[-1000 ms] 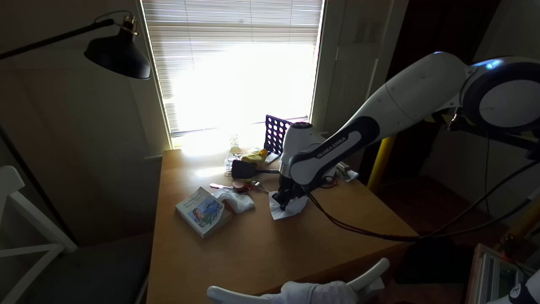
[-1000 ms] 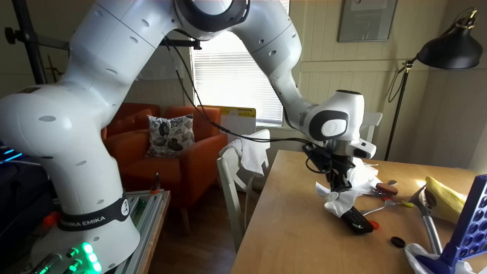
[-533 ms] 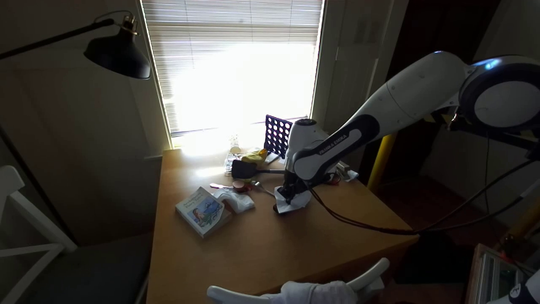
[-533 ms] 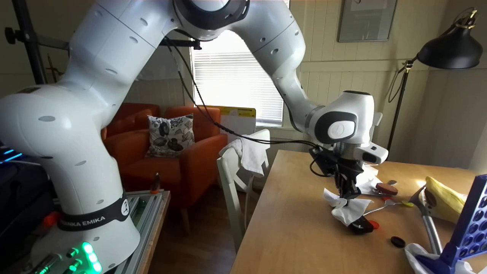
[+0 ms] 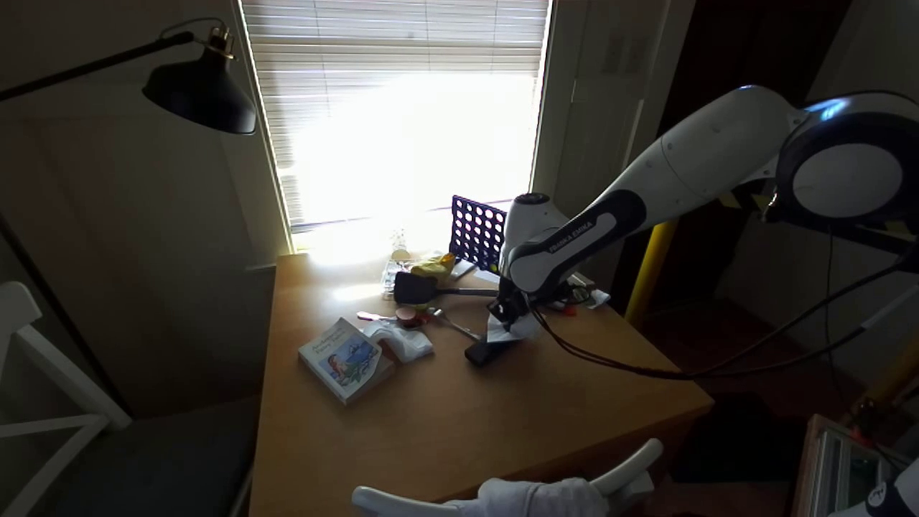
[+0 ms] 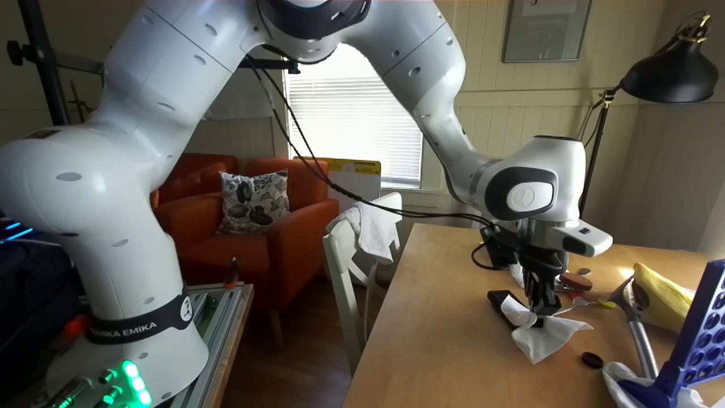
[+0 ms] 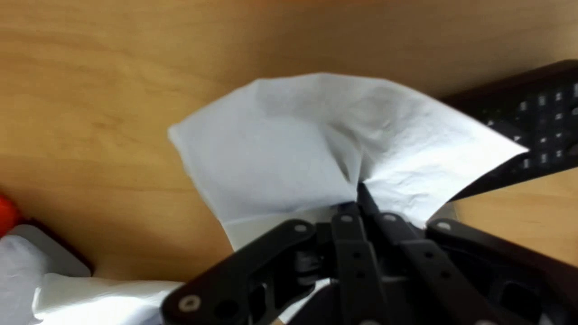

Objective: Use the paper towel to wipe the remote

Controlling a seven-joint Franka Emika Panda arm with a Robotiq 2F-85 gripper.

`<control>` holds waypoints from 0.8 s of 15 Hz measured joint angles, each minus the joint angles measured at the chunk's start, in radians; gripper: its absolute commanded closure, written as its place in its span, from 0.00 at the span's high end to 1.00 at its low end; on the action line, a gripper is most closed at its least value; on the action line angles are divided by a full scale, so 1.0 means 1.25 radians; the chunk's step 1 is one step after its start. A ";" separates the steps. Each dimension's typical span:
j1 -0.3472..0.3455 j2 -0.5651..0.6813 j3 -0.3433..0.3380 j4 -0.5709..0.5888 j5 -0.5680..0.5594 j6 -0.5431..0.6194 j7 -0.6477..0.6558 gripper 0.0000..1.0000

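Observation:
The paper towel is a thin rumpled white sheet, also in the wrist view. My gripper is shut on a pinched fold of it, and its edges flare out around the fingertips. The gripper also shows in both exterior views, low over the table. The remote is a dark bar lying flat on the table. One end of it is bare in an exterior view, and the towel and gripper hide the rest there. In the wrist view the remote's buttons show at the right, partly under a towel corner.
A fork lies close to the gripper. A book and a white packet lie to one side. A spatula, yellow bag, black cap and blue grid rack stand or lie on the other.
My gripper has moved with the towel along the remote toward the grid rack's side. The remote's end away from the rack is now uncovered. The remote looks unmoved.

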 measured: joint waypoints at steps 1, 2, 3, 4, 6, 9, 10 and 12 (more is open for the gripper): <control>0.000 0.001 -0.001 0.003 0.000 -0.001 0.001 0.01; 0.000 0.003 0.002 0.004 0.000 -0.001 0.001 0.01; 0.000 0.004 0.008 0.006 0.000 -0.001 0.001 0.01; 0.001 0.007 0.017 0.007 0.000 -0.001 -0.001 0.01; 0.003 0.010 0.037 0.010 0.000 -0.001 -0.010 0.01; 0.003 0.012 0.075 0.017 0.000 -0.003 -0.042 0.01; 0.003 0.014 0.086 0.020 0.000 -0.005 -0.055 0.01; 0.002 0.015 0.106 0.022 0.001 -0.006 -0.082 0.01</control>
